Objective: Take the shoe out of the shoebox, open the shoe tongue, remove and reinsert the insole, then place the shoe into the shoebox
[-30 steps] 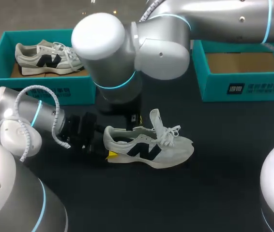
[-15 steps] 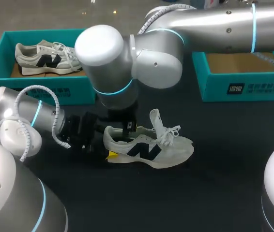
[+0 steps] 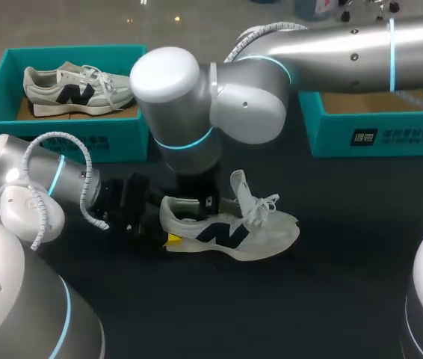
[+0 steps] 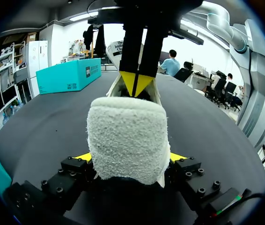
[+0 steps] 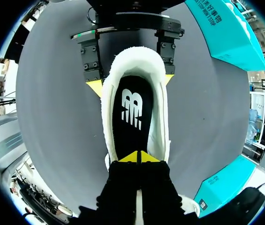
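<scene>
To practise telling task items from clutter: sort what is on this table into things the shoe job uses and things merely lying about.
In use: shoe on the table, its insole, right box, left gripper shut on the shoe, right gripper at the insole.
Lying about: left box, second shoe inside it.

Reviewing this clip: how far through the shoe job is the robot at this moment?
Done: the shoe is out on the table, tongue pulled up. In hand: the left gripper clamps the heel while the right gripper, tips shut, sits in the opening over the insole, which lies inside; whether it was already out cannot be told. Left: returning the shoe to the empty shoebox.
</scene>
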`<state>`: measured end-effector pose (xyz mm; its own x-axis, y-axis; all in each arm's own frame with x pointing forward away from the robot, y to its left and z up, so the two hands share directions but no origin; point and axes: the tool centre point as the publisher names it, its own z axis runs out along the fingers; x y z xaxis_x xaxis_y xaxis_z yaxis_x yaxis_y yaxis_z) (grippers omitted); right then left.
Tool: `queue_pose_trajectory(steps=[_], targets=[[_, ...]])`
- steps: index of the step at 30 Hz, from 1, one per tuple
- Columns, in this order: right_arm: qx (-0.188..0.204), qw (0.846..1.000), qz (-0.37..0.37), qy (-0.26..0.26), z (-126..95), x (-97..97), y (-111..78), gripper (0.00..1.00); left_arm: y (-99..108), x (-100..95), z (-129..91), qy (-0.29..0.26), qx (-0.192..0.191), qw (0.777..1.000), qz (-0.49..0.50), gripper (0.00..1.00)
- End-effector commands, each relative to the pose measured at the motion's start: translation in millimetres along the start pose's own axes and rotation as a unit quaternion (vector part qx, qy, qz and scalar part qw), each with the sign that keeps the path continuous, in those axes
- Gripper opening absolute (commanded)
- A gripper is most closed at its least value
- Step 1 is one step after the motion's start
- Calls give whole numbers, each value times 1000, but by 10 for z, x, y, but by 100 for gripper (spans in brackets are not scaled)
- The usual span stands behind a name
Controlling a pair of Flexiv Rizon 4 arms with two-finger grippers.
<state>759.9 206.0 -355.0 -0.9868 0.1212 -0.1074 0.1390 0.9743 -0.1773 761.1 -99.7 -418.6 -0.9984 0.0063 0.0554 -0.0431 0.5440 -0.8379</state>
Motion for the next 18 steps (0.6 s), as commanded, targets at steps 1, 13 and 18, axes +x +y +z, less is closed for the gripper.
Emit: queue_pose_trajectory(steps=[1,13,18], targets=[[5,1000,-2,9,31,73,-17,0,22,12,12,0,-2,1000,-1,0],[-17,999,6,43,287,42,99,0,22,12,12,0,-2,1000,-1,0],[-20,999,11,41,351,8,136,0,22,12,12,0,-2,1000,-1,0]])
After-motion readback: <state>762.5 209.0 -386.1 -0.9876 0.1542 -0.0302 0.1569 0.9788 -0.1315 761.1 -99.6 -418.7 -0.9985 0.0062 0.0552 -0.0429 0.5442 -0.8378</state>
